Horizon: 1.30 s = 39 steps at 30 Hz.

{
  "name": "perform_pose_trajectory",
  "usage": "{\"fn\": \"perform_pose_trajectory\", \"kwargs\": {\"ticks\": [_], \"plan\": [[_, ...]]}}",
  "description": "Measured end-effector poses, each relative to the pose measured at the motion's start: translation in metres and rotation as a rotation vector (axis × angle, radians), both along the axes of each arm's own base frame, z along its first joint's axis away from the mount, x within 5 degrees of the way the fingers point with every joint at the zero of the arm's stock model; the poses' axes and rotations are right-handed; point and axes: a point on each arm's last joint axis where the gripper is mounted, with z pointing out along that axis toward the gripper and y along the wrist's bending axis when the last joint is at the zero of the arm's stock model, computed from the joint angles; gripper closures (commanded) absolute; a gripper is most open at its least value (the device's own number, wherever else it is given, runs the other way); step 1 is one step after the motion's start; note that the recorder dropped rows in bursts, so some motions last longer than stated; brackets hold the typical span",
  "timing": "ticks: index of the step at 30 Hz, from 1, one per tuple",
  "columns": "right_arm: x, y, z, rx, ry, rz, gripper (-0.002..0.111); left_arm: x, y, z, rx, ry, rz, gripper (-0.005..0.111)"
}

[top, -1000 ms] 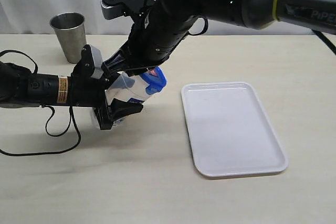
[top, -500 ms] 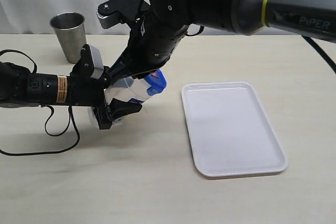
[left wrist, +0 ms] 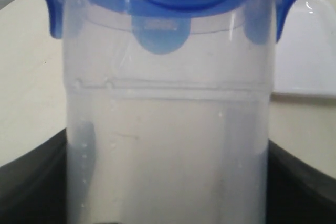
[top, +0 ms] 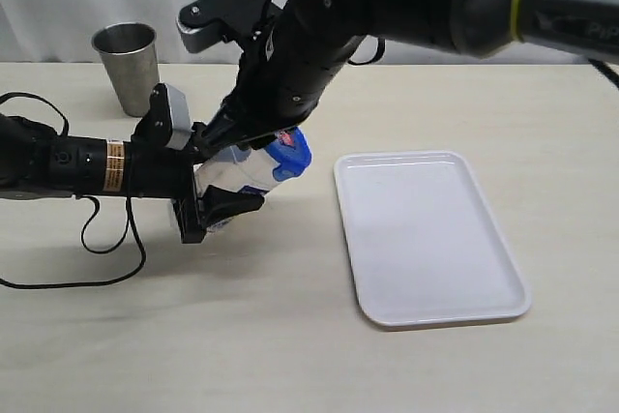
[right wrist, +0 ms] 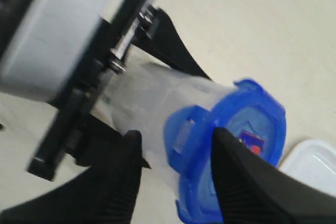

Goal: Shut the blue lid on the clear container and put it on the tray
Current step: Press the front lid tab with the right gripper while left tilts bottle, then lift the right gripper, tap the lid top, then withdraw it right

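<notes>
Only a little has changed over the last second: the right arm's wrist has shifted slightly above the container. The left arm and its load hold almost the same pose as before.

The left end effector [top: 221, 173] reaches in from the left. It is clamped on the lower body of the clear container [top: 237, 169], one finger on each side wall. The container is tilted, with its capped end raised and pointing right toward the tray [top: 426, 239]. It is apart from the tray, and its base end is hidden behind the end effector.

The blue lid [top: 290, 152] sits on the container's mouth. In the left wrist view, one flap [left wrist: 159, 38] lies folded down against the clear wall. The two flaps at the sides stick outward, and I cannot tell whether any of them is latched. A red-and-white sticker [right wrist: 251, 141] shows on the lid's top face.

The right end effector [right wrist: 176, 135] comes down from the far right onto the capped end. Its fingers stand partly apart, astride the lid's rim. One finger lies beside the clear wall short of the blue rim, and the other crosses in front of the lid's face. I cannot tell whether either finger presses on the lid.

The tray lies flat on the table [top: 290, 355], to the right of the container. A steel cup [top: 128, 65] stands upright at the far left, behind the left arm.
</notes>
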Motion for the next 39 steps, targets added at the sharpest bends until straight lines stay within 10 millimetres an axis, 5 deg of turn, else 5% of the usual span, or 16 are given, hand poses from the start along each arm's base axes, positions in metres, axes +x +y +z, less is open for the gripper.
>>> {"fn": "perform_pose_trajectory", "kwargs": {"ticks": [5,11,14,17,19,23,28,32,39], "plan": [[-0.02,-0.014,0.06,0.11,-0.106,0.013,0.059,-0.002,-0.003,0.001,-0.053,0.003,-0.02,0.107],[-0.051,-0.047,0.123,0.159,-0.272,0.018,0.104,-0.003,-0.009,0.014,-0.193,-0.026,-0.038,0.107],[-0.075,-0.074,0.135,0.18,-0.376,-0.01,0.104,0.003,-0.008,0.017,-0.236,-0.032,0.033,0.107],[-0.089,-0.093,0.124,0.253,-0.429,-0.068,0.104,0.007,-0.007,0.019,-0.258,-0.032,0.078,0.107],[-0.089,-0.108,0.097,0.356,-0.407,-0.158,0.104,0.007,-0.006,0.019,-0.265,-0.021,0.087,0.107],[-0.043,-0.148,0.01,0.394,-0.238,-0.458,0.104,0.002,-0.012,0.017,-0.245,-0.009,0.032,0.107],[-0.008,-0.148,-0.037,0.369,-0.142,-0.548,0.104,-0.008,-0.031,0.018,-0.225,-0.048,-0.051,0.107],[0.0,-0.129,-0.05,0.354,-0.112,-0.511,0.104,-0.01,-0.035,0.018,-0.221,-0.066,-0.067,0.107],[-0.015,-0.081,-0.024,0.357,-0.129,-0.338,0.104,-0.009,-0.035,0.018,-0.226,-0.071,-0.056,0.107]]}}
